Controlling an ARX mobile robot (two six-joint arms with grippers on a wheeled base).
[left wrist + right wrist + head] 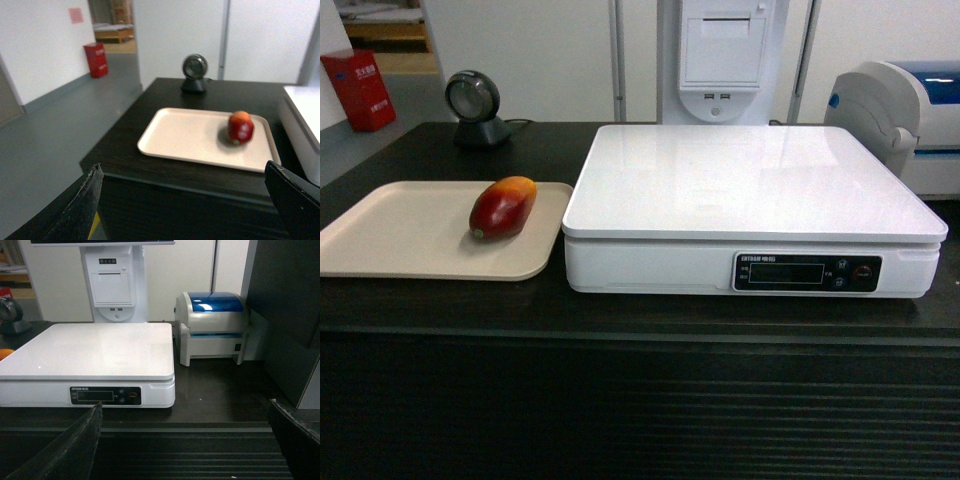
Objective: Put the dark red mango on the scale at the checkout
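Black checkout surface (440, 310) with a ribbed front carries a flat beige tray (390, 240), where the glossy dark red mango (503, 207) lies, just beside the large white square-topped scale (750, 185). Both hands, left hand (185, 200) and right hand (185, 440), hang spread wide, holding nothing.

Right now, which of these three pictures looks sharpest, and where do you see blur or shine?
Head view: sharpest; the dark red oval mango and beige flat tray are crisp, and the large white square-topped scale shows soft ceiling glare. Left wrist view: hazy all over, the mango smeared. Right wrist view: fairly clear, with faint sheen on the scale; the black fingers at the lower corners are dark and soft-edged.
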